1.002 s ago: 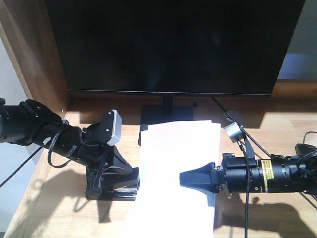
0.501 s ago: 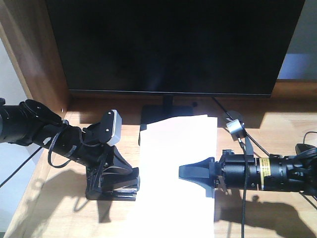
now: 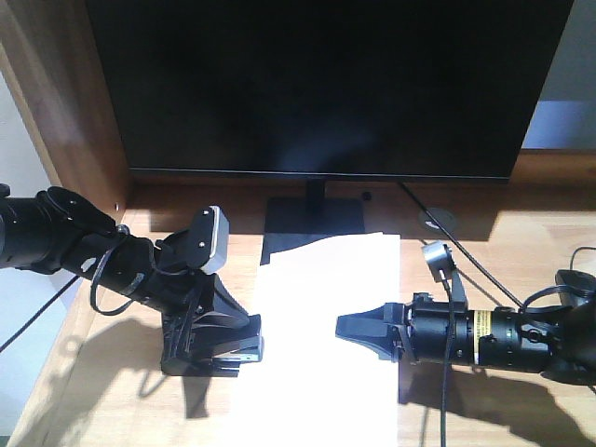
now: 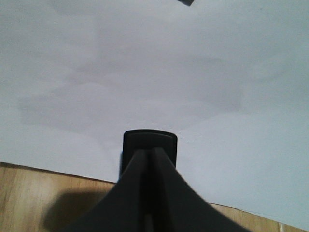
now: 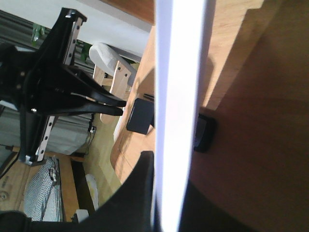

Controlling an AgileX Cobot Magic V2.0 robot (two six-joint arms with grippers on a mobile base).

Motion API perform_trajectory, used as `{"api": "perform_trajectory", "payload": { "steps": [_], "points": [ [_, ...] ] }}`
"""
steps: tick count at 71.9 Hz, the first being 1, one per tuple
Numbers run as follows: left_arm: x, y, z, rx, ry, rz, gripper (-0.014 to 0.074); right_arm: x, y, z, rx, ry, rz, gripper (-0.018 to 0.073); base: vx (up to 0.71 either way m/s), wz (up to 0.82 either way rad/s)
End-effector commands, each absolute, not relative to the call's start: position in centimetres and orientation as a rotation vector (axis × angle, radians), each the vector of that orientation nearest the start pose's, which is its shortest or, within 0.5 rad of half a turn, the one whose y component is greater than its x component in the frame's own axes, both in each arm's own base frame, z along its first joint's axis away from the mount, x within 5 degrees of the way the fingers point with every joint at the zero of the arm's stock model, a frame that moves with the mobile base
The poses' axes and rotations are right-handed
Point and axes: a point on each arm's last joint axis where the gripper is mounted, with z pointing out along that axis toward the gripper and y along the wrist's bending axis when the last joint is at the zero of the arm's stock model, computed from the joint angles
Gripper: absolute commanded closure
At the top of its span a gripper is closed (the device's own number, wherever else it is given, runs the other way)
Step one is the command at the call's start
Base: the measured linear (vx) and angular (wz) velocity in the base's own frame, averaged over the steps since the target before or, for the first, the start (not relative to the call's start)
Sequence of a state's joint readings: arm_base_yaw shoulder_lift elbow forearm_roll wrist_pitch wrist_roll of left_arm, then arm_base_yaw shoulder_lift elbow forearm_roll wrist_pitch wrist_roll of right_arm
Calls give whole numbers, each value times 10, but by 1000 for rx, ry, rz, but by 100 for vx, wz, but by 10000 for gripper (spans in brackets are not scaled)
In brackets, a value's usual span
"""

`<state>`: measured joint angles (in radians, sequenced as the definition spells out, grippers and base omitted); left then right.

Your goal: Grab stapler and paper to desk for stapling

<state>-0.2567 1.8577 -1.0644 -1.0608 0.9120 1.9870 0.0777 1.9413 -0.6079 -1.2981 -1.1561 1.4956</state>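
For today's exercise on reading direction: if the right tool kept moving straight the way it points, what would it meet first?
The right tool, shut on the paper, points across the sheet toward the stapler under the left tool. It would probably meet those first, though depth is uncertain.

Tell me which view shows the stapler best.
The exterior front view: the stapler sits on the desk under the left gripper. The right wrist view shows something dark beyond the paper; the left wrist view shows only the stapler's end.

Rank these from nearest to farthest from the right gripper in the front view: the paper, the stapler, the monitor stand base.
1. The paper: the right gripper is clamped on it.
2. The monitor stand base: behind the paper.
3. The stapler: across the sheet, under the left gripper.

The last two are fairly close.
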Motion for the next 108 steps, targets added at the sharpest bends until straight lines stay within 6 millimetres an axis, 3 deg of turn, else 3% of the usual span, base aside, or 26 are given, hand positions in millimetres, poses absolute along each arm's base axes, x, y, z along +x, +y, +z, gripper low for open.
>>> {"api": "perform_trajectory", "payload": {
  "steps": [1, 23, 46, 108],
  "points": [
    [314, -152, 197, 1651, 1716, -741, 603, 268, 106, 139, -151, 2029, 1711, 560, 0, 0],
    [314, -153, 197, 1651, 1715, -742, 604, 270, 127, 123, -38, 2028, 1737, 560, 0, 0],
    [314, -153, 197, 1651, 1715, -742, 604, 276, 126, 107, 80, 2032, 1713, 560, 0, 0],
    [314, -153, 197, 1651, 1715, -742, 604, 277, 125, 107, 97, 2021, 1700, 560, 0, 0]
  ]
}}
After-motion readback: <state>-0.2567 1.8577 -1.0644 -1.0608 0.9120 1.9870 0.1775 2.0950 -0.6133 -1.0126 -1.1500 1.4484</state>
